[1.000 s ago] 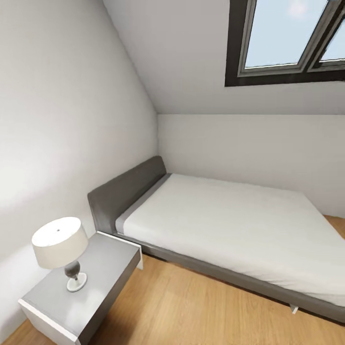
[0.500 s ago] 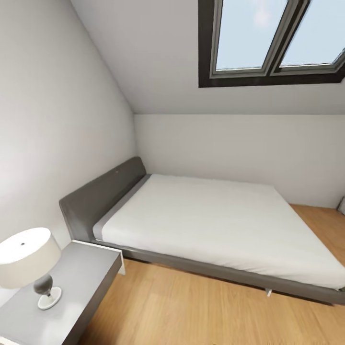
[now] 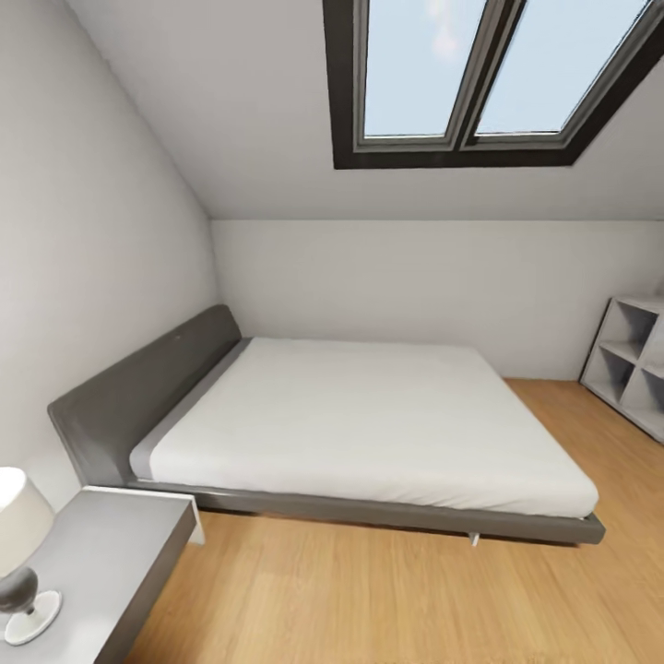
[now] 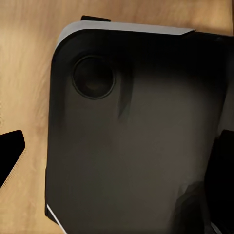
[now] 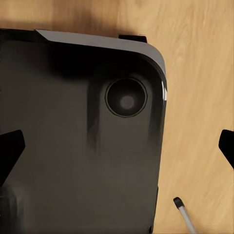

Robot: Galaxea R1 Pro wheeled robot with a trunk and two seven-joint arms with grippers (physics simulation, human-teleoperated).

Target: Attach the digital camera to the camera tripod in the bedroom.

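Observation:
The bedroom lies ahead in the head view, with a white-mattress bed on a grey frame over a light wood floor. The digital camera is out of view. A thin silver rod with a black foot, possibly a leg of the camera tripod, lies at the edge of the right wrist view. My left gripper and right gripper both hang open over my black base, nothing between their fingers.
A grey nightstand with a white-shaded lamp stands at the near left beside the headboard. Grey cube shelves stand against the right wall. A skylight sits in the sloped ceiling. Wood floor runs along the bed's near side.
The head camera has swung to the right: bed, nightstand and lamp slid left in the picture, and the cube shelves came into view at the right.

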